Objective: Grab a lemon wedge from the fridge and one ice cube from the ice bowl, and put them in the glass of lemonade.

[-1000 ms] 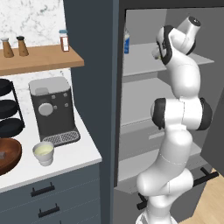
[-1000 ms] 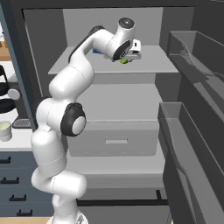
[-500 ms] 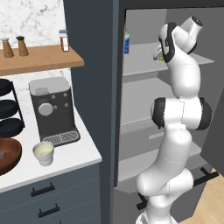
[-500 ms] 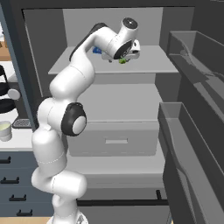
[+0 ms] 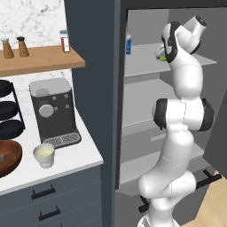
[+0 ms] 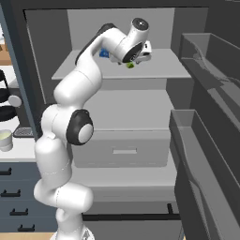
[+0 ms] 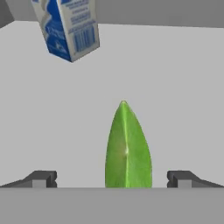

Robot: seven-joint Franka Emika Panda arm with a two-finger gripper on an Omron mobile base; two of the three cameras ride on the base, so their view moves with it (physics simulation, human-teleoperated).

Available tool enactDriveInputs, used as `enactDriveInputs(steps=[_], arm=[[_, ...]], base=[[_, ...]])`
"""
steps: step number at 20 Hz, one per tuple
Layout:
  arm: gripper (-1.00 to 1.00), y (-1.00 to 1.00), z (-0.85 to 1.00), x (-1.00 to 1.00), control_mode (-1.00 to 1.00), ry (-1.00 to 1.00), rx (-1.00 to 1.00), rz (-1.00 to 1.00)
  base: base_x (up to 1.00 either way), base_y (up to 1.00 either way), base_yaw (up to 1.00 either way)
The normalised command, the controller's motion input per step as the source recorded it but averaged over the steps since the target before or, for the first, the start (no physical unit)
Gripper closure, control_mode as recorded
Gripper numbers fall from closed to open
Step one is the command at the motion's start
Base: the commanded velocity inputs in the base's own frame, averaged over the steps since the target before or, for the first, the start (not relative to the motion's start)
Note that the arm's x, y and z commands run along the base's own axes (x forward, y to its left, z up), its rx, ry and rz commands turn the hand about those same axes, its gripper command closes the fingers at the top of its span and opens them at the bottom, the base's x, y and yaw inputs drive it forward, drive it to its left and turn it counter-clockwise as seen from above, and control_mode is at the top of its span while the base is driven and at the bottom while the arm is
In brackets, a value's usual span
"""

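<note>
The lemon wedge (image 7: 127, 148), green-yellow, lies on the upper shelf of the open fridge (image 5: 94, 66). My gripper (image 7: 112, 179) is open and hangs just over it, one fingertip on each side and neither touching. From the base views the gripper (image 6: 137, 58) sits low over the wedge (image 6: 130, 65), with the wedge (image 5: 162, 58) peeking out under the hand (image 5: 160, 52). The glass of lemonade (image 5: 44, 155) stands on the white counter in front of the coffee machine. The brown ice bowl (image 5: 9, 159) is at the counter's left edge, with a pale ice cube (image 5: 2, 156) inside.
A blue and white milk carton (image 7: 65, 28) stands on the same shelf behind the wedge. The fridge door bins (image 6: 206, 140) jut out on the right. A coffee machine (image 5: 52, 111), a black tiered rack (image 5: 6, 111) and a wooden shelf with shakers (image 5: 35, 57) are on the left.
The hand has shifted a little over the shelf and settled closer around the wedge. The jaws stayed open.
</note>
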Motion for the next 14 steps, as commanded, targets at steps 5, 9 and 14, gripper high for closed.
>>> enactDriveInputs(steps=[5, 9, 14], arm=[[-1.0, -0.09, 0.0, 0.17, -1.0, 0.0, 0.02, -0.12], [-1.0, 0.04, -0.03, 0.18, -1.0, 0.0, 0.0, -0.02], [-1.0, 0.01, -0.19, 0.14, -1.0, 0.0, 0.0, 0.0]], base=[[0.0, 0.0, 0.0], [0.0, 0.0, 0.0], [0.0, 0.0, 0.0]])
